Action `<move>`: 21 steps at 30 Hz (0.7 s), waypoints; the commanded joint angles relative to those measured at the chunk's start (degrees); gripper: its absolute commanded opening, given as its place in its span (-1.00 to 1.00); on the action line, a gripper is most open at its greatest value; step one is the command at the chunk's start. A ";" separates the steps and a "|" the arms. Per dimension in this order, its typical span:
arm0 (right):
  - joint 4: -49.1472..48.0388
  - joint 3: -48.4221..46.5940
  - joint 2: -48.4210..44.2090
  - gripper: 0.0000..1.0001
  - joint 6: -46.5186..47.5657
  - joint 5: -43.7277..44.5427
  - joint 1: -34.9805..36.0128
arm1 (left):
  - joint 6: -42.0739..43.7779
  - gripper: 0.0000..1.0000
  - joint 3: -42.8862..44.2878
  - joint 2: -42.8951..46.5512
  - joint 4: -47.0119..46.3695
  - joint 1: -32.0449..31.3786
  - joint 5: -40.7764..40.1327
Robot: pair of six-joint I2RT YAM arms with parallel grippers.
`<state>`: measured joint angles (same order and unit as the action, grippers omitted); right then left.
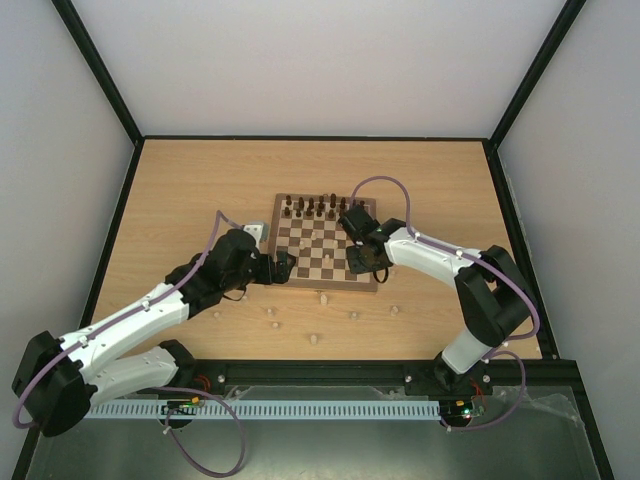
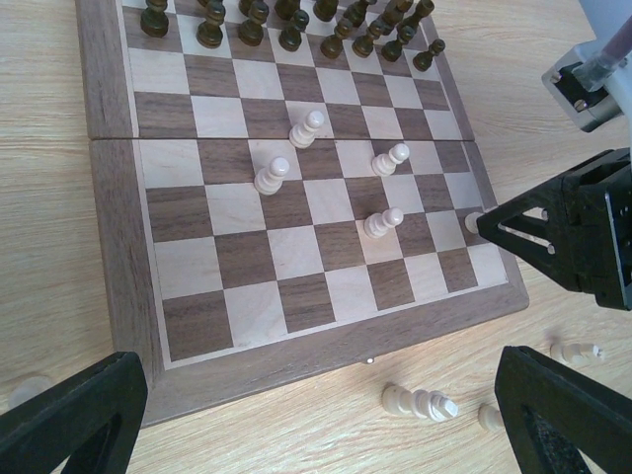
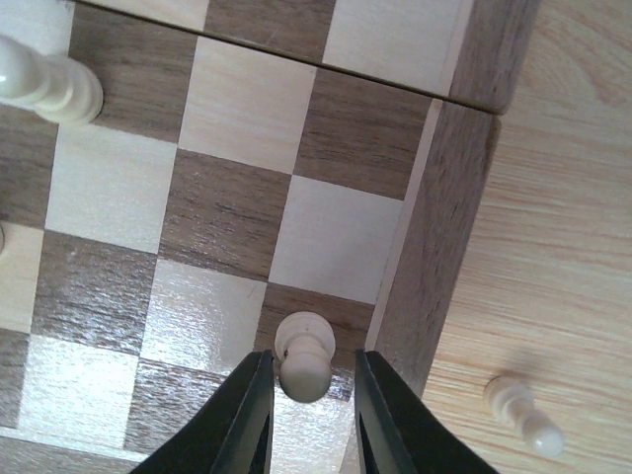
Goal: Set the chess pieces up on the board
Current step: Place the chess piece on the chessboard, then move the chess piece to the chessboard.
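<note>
Top camera: high, near side, looking down over whole table (image 1: 200,180). Left wrist: low, close, angled across board (image 2: 237,262) from near edge. Right wrist: very tight, straight down on board's right border. All three share board.

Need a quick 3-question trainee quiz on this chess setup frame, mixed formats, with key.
1. True or false: the dark pieces stand on the far rows of the board.
2. What stands between the fingers of the right gripper? A. a pale pawn; B. a dark pawn; C. nothing.
3. Fill in: the left gripper is ___, and the loose pale pieces lie on the ___.
Key: 1 true; 2 A; 3 open, table.
</note>
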<state>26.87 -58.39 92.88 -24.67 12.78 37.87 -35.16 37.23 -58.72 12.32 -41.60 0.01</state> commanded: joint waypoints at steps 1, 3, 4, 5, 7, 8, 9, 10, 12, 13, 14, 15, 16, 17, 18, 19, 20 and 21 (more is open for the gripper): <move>4.03 -1.10 -1.82 -0.29 0.56 -0.60 -0.25 | -0.07 0.99 1.87 -0.55 -0.01 -0.32 -0.34; 5.37 -3.26 -2.40 -0.21 0.78 -0.39 -0.23 | 0.09 0.99 2.47 -0.48 0.61 -0.33 -0.92; 5.91 -4.62 -2.58 -0.18 0.95 -0.34 -0.25 | 0.10 0.99 2.64 -0.39 0.93 -0.38 -1.18; 6.20 -5.82 -2.68 -0.15 1.20 -0.50 -0.25 | 0.20 0.99 2.83 -0.35 1.17 -0.36 -1.23; 6.41 -8.73 -2.11 -0.13 1.75 -1.31 -0.25 | 0.24 0.99 3.04 0.06 1.49 -0.36 -1.58; 6.51 -10.19 -1.32 -0.13 2.06 -1.75 -0.25 | 0.11 0.99 3.06 0.29 1.73 -0.38 -1.85; 6.60 -11.79 0.16 -0.14 2.40 -2.17 -0.25 | 0.11 0.99 3.03 0.54 1.79 -0.34 -2.08; 6.61 -13.34 1.52 -0.14 2.82 -2.53 -0.25 | 0.09 0.99 2.81 0.74 1.94 -0.33 -2.38; 6.61 -16.26 4.59 -0.14 3.48 -3.31 -0.24 | 0.06 0.99 2.84 1.03 2.54 -0.32 -2.95; 6.69 -17.63 6.18 -0.15 3.65 -3.73 -0.23 | 0.06 0.99 2.73 1.19 2.73 -0.32 -3.18; 6.70 -19.03 7.70 -0.15 3.92 -4.34 -0.25 | -0.10 0.99 2.61 1.36 2.90 -0.34 -3.44; 6.64 -20.07 9.10 -0.15 4.07 -4.79 -0.25 | -0.19 0.99 2.43 1.59 2.99 -0.32 -3.67; 6.69 -21.15 10.45 -0.17 4.17 -5.19 -0.24 | -0.25 0.99 2.22 1.74 3.12 -0.32 -3.88; 6.70 -22.34 11.50 -0.19 4.31 -5.61 -0.24 | -0.31 0.99 2.09 1.93 3.21 -0.32 -4.02; 6.64 -23.01 12.62 -0.20 4.42 -5.91 -0.25 | -0.35 0.99 1.94 2.06 3.30 -0.32 -4.18; 6.76 -23.62 13.54 -0.22 4.49 -6.07 -0.25 | -0.34 0.99 1.84 2.20 3.32 -0.32 -4.33; 6.85 -24.02 14.29 -0.23 4.49 -6.09 -0.24 | -0.35 0.99 1.74 2.28 3.38 -0.36 -4.39; 6.85 -24.24 14.94 -0.23 4.55 -6.10 -0.20 | -0.34 0.99 1.64 2.34 3.46 -0.32 -4.56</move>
<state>30.13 -80.27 105.10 -21.15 8.12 37.85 -35.16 38.61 -57.65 14.83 -41.63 -3.05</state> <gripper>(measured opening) 0.390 0.994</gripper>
